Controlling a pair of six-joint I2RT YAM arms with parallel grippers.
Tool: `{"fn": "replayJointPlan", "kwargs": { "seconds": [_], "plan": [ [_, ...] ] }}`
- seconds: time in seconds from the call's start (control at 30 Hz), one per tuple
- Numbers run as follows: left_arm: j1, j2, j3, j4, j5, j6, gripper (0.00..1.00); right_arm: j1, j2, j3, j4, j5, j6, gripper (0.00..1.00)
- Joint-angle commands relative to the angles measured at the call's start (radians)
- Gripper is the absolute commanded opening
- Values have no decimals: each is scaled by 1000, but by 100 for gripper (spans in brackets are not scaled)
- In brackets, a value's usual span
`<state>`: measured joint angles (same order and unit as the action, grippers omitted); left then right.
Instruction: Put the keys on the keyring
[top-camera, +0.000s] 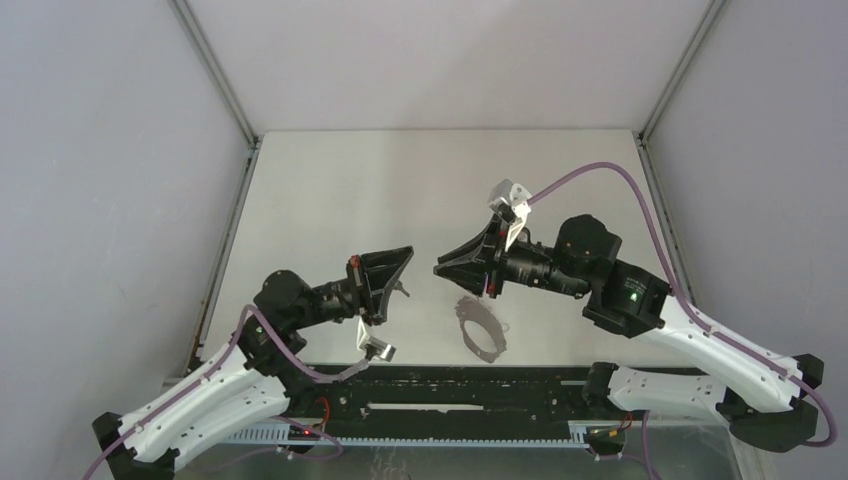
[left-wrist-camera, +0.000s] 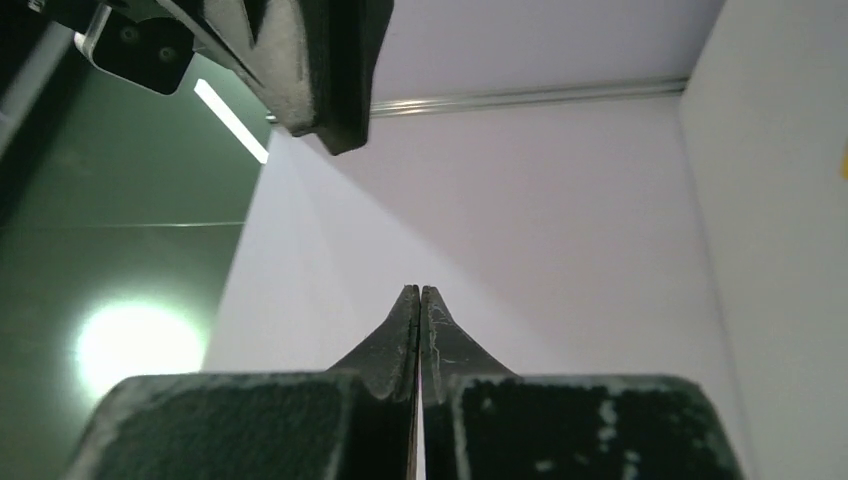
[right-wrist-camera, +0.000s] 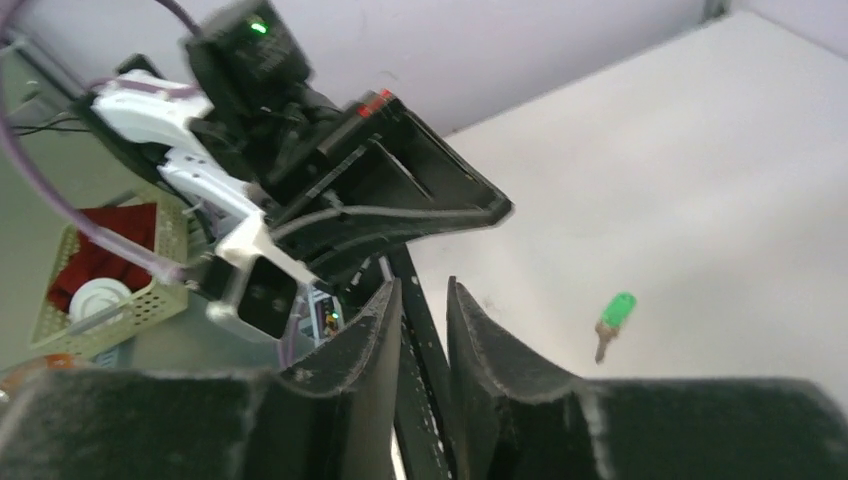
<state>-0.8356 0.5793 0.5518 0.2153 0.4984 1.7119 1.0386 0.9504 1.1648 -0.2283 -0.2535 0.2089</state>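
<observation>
The grey oval keyring (top-camera: 481, 326) lies flat on the table, just under and in front of my right gripper. My right gripper (top-camera: 441, 268) points left, its fingers (right-wrist-camera: 366, 330) a narrow gap apart with nothing between them. My left gripper (top-camera: 405, 258) points right, tip to tip with the right one and a small gap away. Its jaws are pressed together (left-wrist-camera: 420, 292) and nothing shows between them. The green-headed key (right-wrist-camera: 613, 320) lies alone on the table, to the right in the right wrist view. I cannot make it out from above. A bit of the yellow-orange key shows at the right edge of the left wrist view.
The black base rail (top-camera: 470, 385) runs along the near table edge. Metal frame posts (top-camera: 215, 70) and grey walls enclose the table on three sides. A mesh basket with red cloth (right-wrist-camera: 95, 265) sits off the table beyond the left arm.
</observation>
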Motion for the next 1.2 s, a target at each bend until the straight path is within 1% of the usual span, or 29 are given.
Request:
{"fn": "replayJointPlan", "kwargs": {
  "seconds": [0.0, 0.03, 0.1, 0.13, 0.23, 0.27, 0.37, 0.43, 0.47, 0.53, 0.73, 0.87, 1.0, 1.1, 1.17],
  "plan": [
    [-2, -12, 114, -202, -62, -289, 0, -6, -2, -37, -61, 168, 3, 38],
    [2, -5, 133, -258, -78, -354, 0, -5, -2, -59, -84, 229, 3, 44],
    [16, 8, 158, -304, -94, -484, 1, -10, 8, -118, -126, 326, 30, 48],
    [27, 12, 160, -317, -91, -528, 3, -8, 12, -158, -128, 358, 46, 51],
    [88, 22, 165, -336, -64, -652, 20, 9, 36, -286, -127, 437, 93, 61],
    [116, 29, 174, -344, -50, -702, 29, 28, 53, -318, -130, 463, 100, 63],
    [228, 74, 213, -379, 11, -856, 43, 88, 109, -399, -110, 493, 99, 66],
    [291, 89, 221, -413, 69, -870, 52, 129, 151, -428, -94, 491, 86, 68],
    [310, 90, 214, -416, 82, -869, 55, 153, 167, -439, -79, 488, 72, 68],
    [326, 81, 193, -417, 97, -855, 58, 194, 208, -456, -37, 458, 46, 68],
    [328, 29, 123, -426, 129, -820, 60, 251, 350, -458, 43, 406, 37, 65],
    [328, 3, 93, -488, 128, -764, 60, 300, 416, -459, 45, 485, 37, 64],
    [328, -19, 56, -517, 139, -758, 60, 303, 430, -475, 122, 565, -24, 62],
    [328, -30, 57, -543, 141, -766, 60, 284, 438, -483, 181, 583, -83, 60],
    [328, -33, 61, -555, 137, -767, 60, 271, 448, -489, 227, 563, -129, 59]
  ]
}}
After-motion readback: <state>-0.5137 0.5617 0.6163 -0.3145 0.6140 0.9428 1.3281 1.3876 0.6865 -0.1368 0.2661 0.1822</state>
